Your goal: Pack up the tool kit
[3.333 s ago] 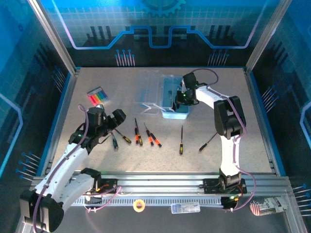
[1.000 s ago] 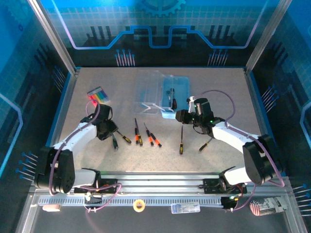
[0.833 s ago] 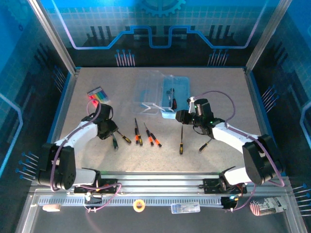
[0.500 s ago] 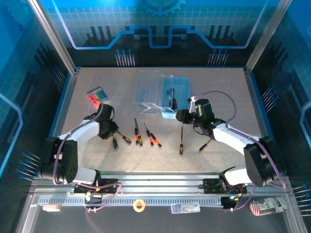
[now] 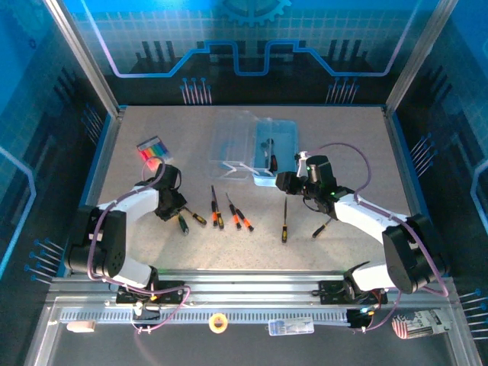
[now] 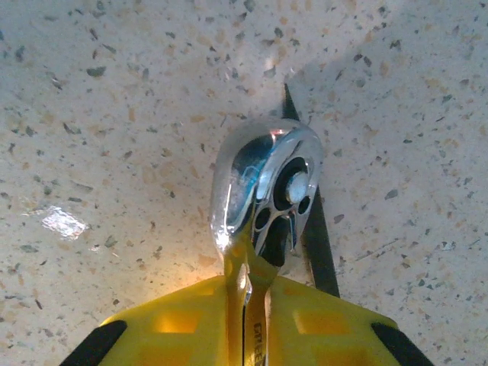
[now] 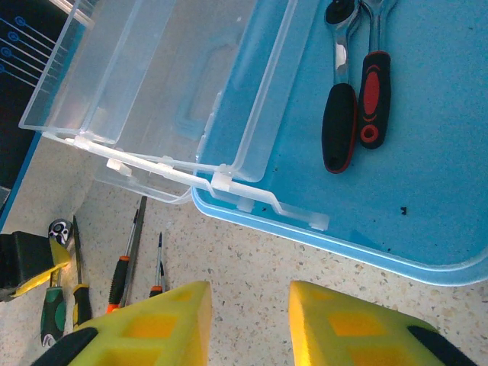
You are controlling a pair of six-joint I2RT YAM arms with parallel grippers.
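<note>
Change: the left gripper (image 6: 248,284) has narrowed over the last second and its elbow has shifted slightly to the right; the right arm rose clear of the case before that and has not moved since.
Left gripper: yellow fingers pinched on the neck of one green-handled ratchet (image 6: 263,183), just below its chrome head. The ratchet lies on the speckled table (image 5: 366,152).
Right gripper (image 7: 248,305): jaws partly apart, nothing between them, just off the near edge of the blue case (image 7: 427,152).
Case: one, open, with its clear lid (image 7: 152,76) hinged out to the left.
Tools in case: two, side by side: a black-handled ratchet (image 7: 339,122) and a red-handled wrench (image 7: 371,107).
Loose tools, centre: a cluster of slim screwdrivers (image 5: 216,207) beside the held ratchet, five as best I can count.
Loose tools, right: two, a long driver (image 5: 284,221) and a dark driver (image 5: 326,226).
Coloured bit pack (image 5: 151,150): one, far left.
</note>
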